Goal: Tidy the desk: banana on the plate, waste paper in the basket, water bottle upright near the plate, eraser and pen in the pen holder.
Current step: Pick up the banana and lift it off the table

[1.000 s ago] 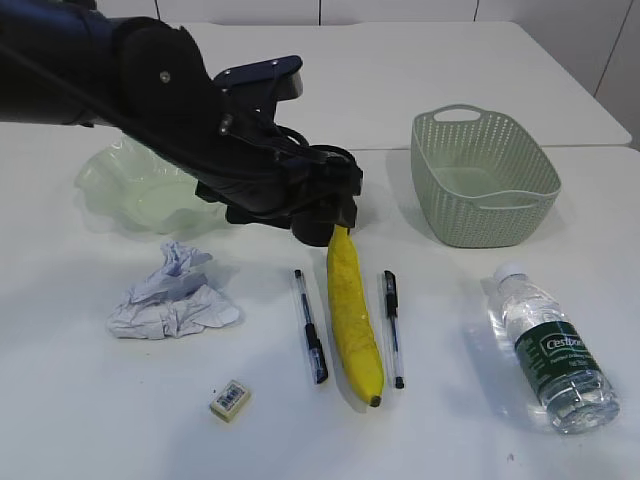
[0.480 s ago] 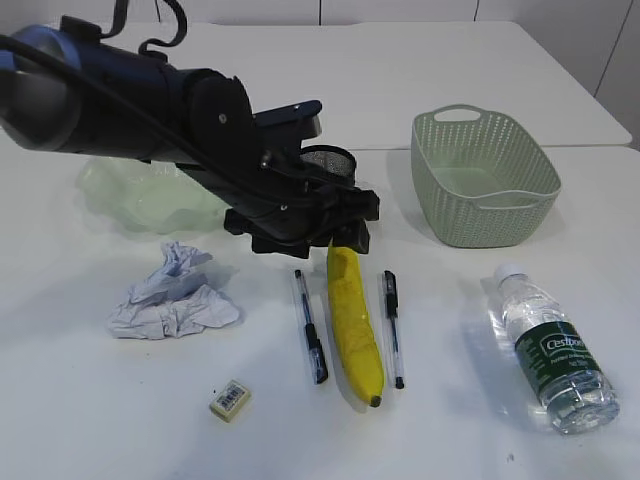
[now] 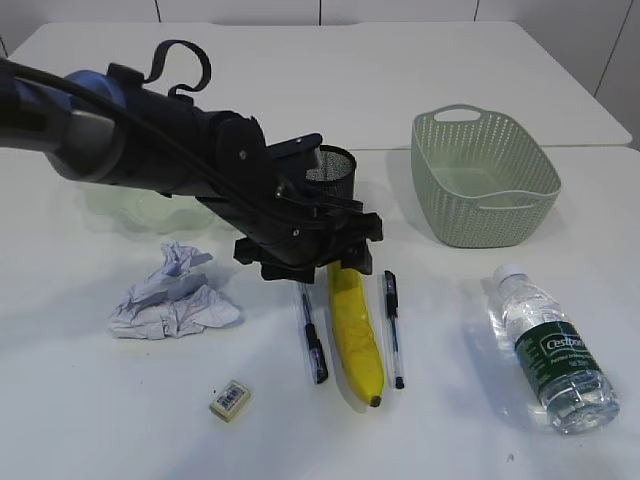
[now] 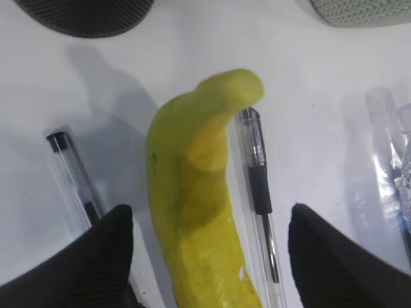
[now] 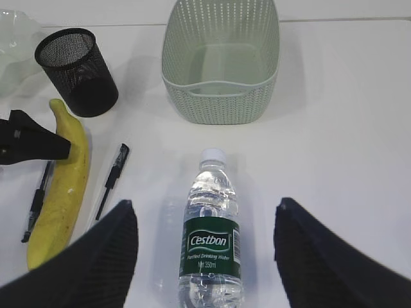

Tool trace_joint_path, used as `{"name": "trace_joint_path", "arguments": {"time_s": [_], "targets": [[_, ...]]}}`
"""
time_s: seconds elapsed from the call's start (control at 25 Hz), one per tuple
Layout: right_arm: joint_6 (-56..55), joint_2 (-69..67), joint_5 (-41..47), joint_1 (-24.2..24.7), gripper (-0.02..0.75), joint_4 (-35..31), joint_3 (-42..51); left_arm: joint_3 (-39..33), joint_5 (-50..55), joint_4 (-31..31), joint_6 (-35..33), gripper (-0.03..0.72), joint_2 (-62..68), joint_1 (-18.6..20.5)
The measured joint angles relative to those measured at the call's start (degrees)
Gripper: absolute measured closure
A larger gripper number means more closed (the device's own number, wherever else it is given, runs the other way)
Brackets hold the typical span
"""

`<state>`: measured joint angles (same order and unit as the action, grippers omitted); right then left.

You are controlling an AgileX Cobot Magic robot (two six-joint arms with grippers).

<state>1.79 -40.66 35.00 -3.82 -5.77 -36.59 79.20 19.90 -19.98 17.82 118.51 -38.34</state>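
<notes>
We see the left arm (image 3: 150, 150) reaching across the table (image 3: 500, 440), hiding most of the plate (image 3: 140, 210) and part of the holder (image 3: 335, 170), while the basket (image 3: 484, 180) stands clear at the right. Its gripper (image 4: 209, 256) hangs wide open over the banana (image 3: 355, 330), one finger (image 4: 90, 263) over a pen (image 3: 312, 335), the other pen (image 3: 392, 325) just beside the fruit. The right gripper (image 5: 202, 256) is also wide above the lying bottle (image 3: 550, 350); paper (image 3: 170, 300) and eraser (image 3: 230, 400) lie left.
</notes>
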Motion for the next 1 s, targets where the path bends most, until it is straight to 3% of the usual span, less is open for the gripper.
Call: {"name": "trace_joint_path", "arguments": {"time_s": [1.0], "targets": [[0.0,-0.5,0.2,0.0,0.242,0.0,0.0,0.0,-2.5,-3.7,0.0,0.157,3.6,-0.1]]}}
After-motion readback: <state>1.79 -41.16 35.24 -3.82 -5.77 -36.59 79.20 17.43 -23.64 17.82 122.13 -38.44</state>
